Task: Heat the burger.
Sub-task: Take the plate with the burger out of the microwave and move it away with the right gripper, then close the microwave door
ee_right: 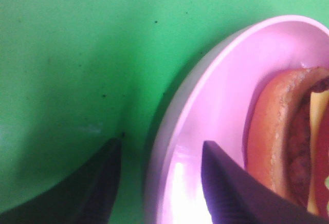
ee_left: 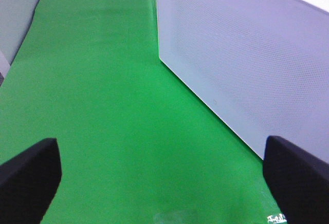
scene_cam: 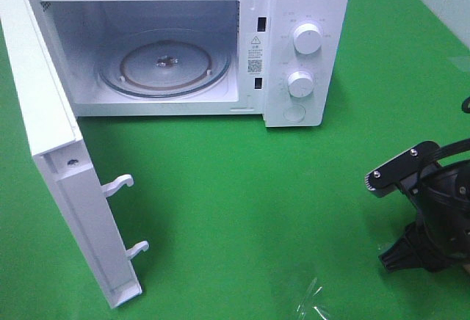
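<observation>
Burger (ee_right: 290, 142) sits on the plate (ee_right: 216, 106) — right fingers (ee_right: 226, 188) part-open astride its rim, gripping nothing; left fingers (ee_left: 31, 175) wide, empty. Next: clamp rim, carry to microwave (scene_cam: 176, 41).

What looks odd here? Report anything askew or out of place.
The burger lies tipped on its side on the pink plate, its layers facing sideways rather than stacked. The right claw straddles the plate's rim. The microwave stands open with its turntable bare. Nothing appears spilled or damaged.

We see a flat surface (scene_cam: 242, 188) covered in bright green cloth; on it stands a boxy white microwave oven (scene_cam: 305, 48), door swung open; a round pink plastic plate (ee_right: 205, 116) lies there too.
</observation>
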Motion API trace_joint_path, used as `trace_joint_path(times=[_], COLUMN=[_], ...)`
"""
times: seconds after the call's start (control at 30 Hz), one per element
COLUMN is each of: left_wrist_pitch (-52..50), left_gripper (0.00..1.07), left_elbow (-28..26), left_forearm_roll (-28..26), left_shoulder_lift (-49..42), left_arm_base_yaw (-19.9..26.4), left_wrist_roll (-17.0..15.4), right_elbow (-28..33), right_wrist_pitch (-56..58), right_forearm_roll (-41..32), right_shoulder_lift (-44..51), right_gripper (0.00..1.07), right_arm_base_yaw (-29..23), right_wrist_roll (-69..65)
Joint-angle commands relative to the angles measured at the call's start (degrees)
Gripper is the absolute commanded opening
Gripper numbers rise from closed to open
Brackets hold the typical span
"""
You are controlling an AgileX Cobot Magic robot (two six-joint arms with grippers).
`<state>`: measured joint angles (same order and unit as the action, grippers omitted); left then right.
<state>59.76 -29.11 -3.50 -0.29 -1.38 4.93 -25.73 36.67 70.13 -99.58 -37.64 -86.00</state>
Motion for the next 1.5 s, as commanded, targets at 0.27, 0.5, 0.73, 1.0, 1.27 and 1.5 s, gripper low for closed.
trace_joint_path(times=[0.27, 0.5, 0.73, 1.0, 1.27, 1.5], left_wrist_pitch=[-0.1, -0.1, -0.1, -0.1, -0.1, -0.1], left_gripper=[1.0, 1.0, 1.0, 1.0, 1.0, 1.0], left_elbow=[0.2, 0.2, 0.2, 0.2, 0.2, 0.2], left_forearm_roll=[-0.1, -0.1, -0.1, -0.1, -0.1, -0.1], left_shoulder_lift=[-1.1, -1.1, -1.1, -1.1, -1.1, -1.1], left_arm_base_yaw=[0.1, 0.1, 0.1, 0.1, 0.1, 0.1], left_wrist_roll=[-0.2, -0.2, -0.2, -0.2, -0.2, -0.2], right_elbow=[-2.8, -3.0, -3.0, -3.0, -3.0, -3.0], right_wrist_pitch=[-1.1, -9.7, -5.3, -1.1, -1.0, 0.7], right_forearm_roll=[-15.5, -31.5, -40.2, -48.1, -58.4, -62.2], right_shoulder_lift=[12.0, 26.0, 35.1, 40.5, 42.2, 49.5], right_gripper=[0.52, 0.72, 0.81, 0.75, 0.76, 0.76], right_arm_base_yaw=[0.0, 0.0, 0.0, 0.0, 0.0, 0.0], right_wrist_roll=[12.3, 34.7, 48.9, 59.4, 66.0, 68.3])
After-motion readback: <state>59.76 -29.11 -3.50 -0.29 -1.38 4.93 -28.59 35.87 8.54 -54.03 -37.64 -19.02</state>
